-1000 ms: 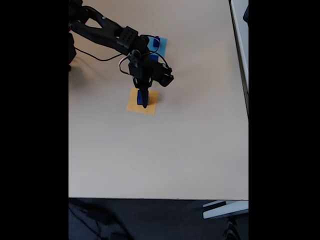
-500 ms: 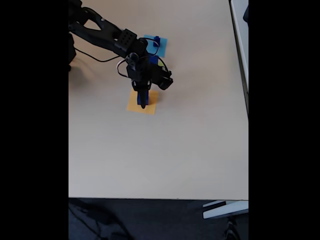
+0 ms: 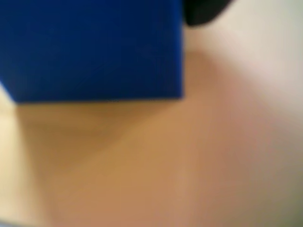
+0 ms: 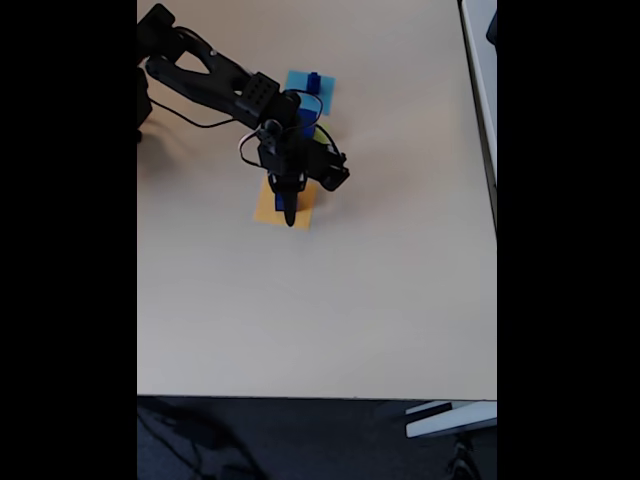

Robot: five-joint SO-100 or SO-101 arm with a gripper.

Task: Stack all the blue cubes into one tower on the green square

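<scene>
In the fixed view my gripper points down over the orange patch, closing around a dark blue cube. The wrist view shows this cube large at the upper left, with orange beneath it and one dark fingertip beside it. Behind the arm, a sliver of the green square shows with another blue cube on it. A small blue cube rests on the light-blue patch.
The black arm reaches in from the upper left with loose cables under it. The beige table spreads wide toward its front edge. A white object lies below that edge at the right.
The arm has shifted slightly, and the gripper tip now sits a little lower in the fixed view, still over the orange patch.
</scene>
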